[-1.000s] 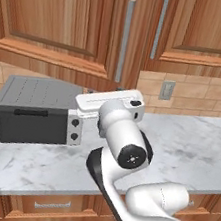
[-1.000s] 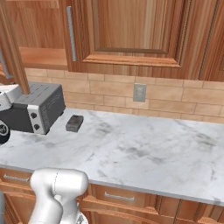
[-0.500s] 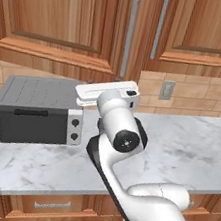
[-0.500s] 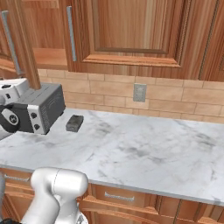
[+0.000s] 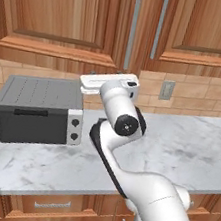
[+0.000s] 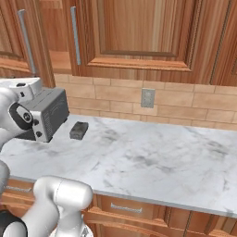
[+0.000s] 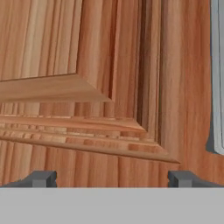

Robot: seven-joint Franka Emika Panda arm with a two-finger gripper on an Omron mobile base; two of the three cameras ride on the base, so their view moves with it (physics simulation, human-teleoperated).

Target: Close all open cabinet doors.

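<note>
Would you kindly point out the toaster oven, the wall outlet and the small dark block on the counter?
toaster oven (image 5: pixel 35 120), left base view, on its dark front door.
wall outlet (image 6: pixel 147 98), right base view, middle of its plate.
small dark block (image 6: pixel 78 130), right base view, on its top face.

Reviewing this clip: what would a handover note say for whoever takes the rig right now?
Gripper: open, holding nothing, fingertips right up against the framed face of the left cabinet door, beside its bar handle.
Doors: the right base view shows the left door ajar, with cabinet interior visible beside it. The right cabinet door looks shut.
Done: the left door is nearly closed.
Left: push the left door fully flush, then check that no other door is open.
</note>
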